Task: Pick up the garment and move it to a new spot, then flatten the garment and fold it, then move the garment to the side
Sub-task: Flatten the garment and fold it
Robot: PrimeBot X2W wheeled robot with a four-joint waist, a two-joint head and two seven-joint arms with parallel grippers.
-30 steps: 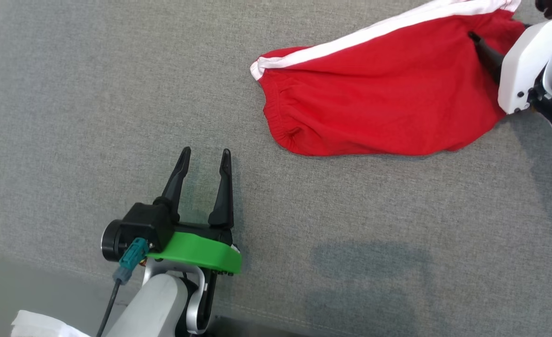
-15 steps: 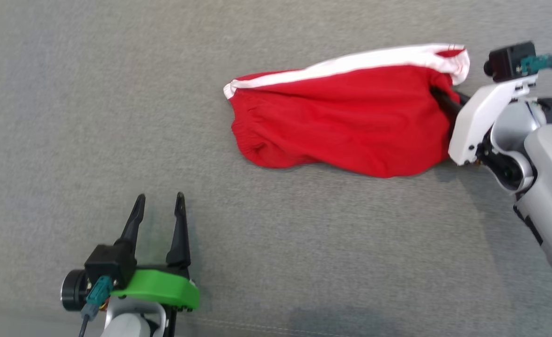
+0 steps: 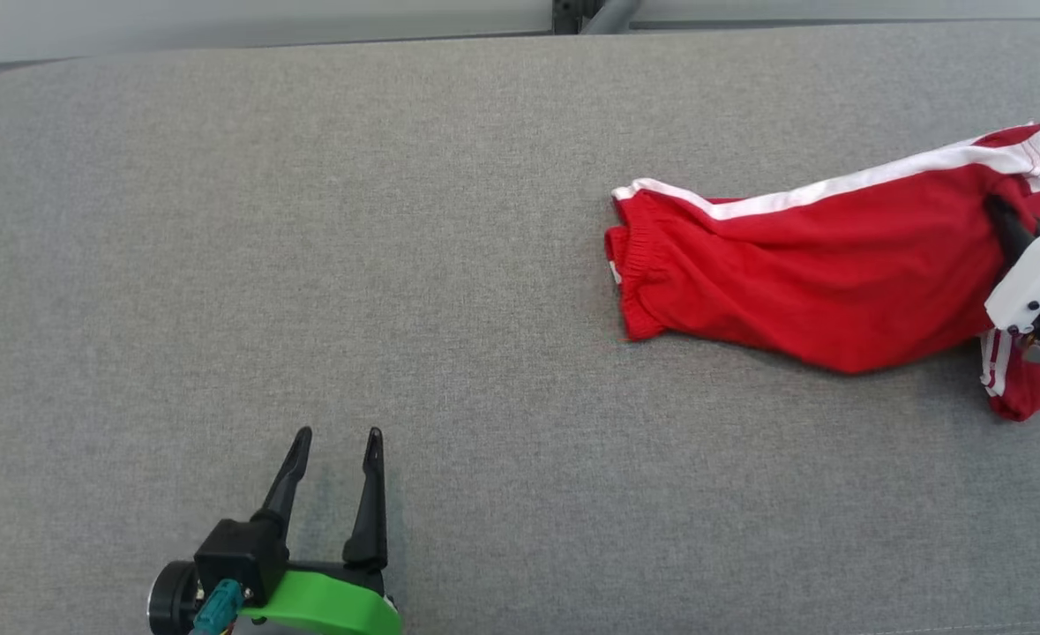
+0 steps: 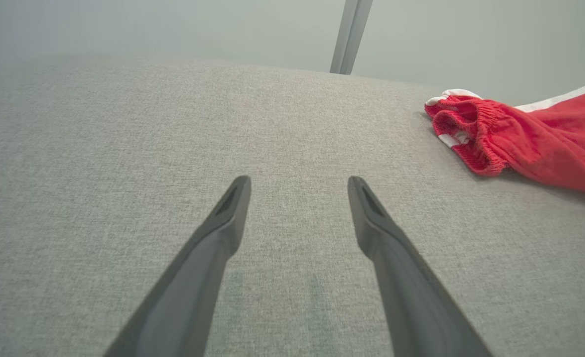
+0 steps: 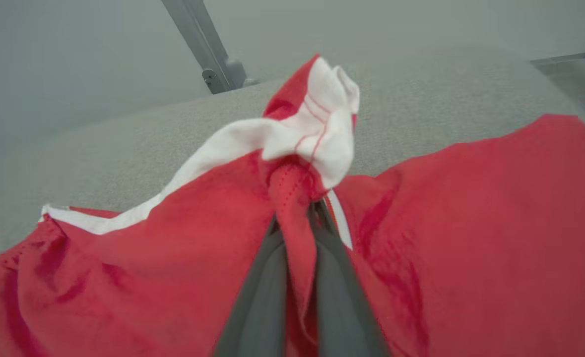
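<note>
The garment (image 3: 819, 282) is a pair of red shorts with a white side stripe, stretched across the right part of the grey cushion. Its elastic waistband (image 4: 463, 131) points left. My right gripper (image 5: 297, 218) is shut on a bunched fold of the red cloth near the white hem, and in the head view its dark fingers (image 3: 1005, 225) bite into the garment's right end. My left gripper (image 3: 336, 437) stands open at the lower left, far from the garment, with nothing between its fingers (image 4: 227, 213).
The grey fabric surface (image 3: 308, 265) spreads wide to the left and front of the shorts. Its far edge meets a pale wall with a metal post (image 3: 608, 13) behind it.
My right gripper has shut on the garment's right end and the cloth there is now pinched up and bunched. The head camera has shifted, so the whole scene sits differently.
</note>
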